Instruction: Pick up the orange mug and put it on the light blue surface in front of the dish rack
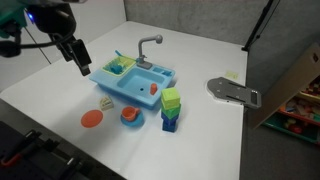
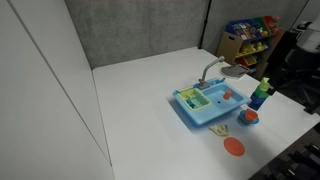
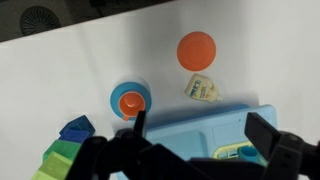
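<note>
The orange mug stands on a small blue saucer on the white table, in front of the light blue toy sink. It also shows in the other exterior view and in the wrist view. A yellow-green dish rack sits in the sink's left part. My gripper hangs high above the table, left of the sink and far from the mug. In the wrist view the gripper is open and empty over the sink's edge.
An orange disc and a yellowish packet lie near the mug. A stack of green and blue blocks stands to its right. A grey metal plate lies farther right. A grey faucet rises behind the sink.
</note>
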You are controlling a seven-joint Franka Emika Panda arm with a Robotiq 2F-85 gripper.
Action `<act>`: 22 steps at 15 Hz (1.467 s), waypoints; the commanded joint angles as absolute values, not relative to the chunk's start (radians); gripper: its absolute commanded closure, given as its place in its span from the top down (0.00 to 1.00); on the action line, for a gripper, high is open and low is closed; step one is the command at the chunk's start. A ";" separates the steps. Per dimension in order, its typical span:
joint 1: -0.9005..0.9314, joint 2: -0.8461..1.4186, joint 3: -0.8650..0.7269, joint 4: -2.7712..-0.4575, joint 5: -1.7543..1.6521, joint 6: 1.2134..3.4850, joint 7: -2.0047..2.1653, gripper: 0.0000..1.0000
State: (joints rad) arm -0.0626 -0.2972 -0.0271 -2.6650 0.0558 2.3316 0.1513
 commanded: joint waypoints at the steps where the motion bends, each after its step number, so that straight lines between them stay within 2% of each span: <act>1: -0.088 -0.217 -0.035 -2.647 0.021 2.430 0.155 1.00; 6: -0.112 -0.060 -0.054 -2.622 0.001 2.578 0.173 1.00; 13: -0.130 0.157 -0.126 -2.567 -0.070 2.671 0.173 1.00; 22: -0.068 0.376 -0.215 -2.501 -0.113 2.832 0.187 1.00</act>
State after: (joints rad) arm -0.1047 0.3180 -0.1716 -2.5377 -0.0760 2.7957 0.1576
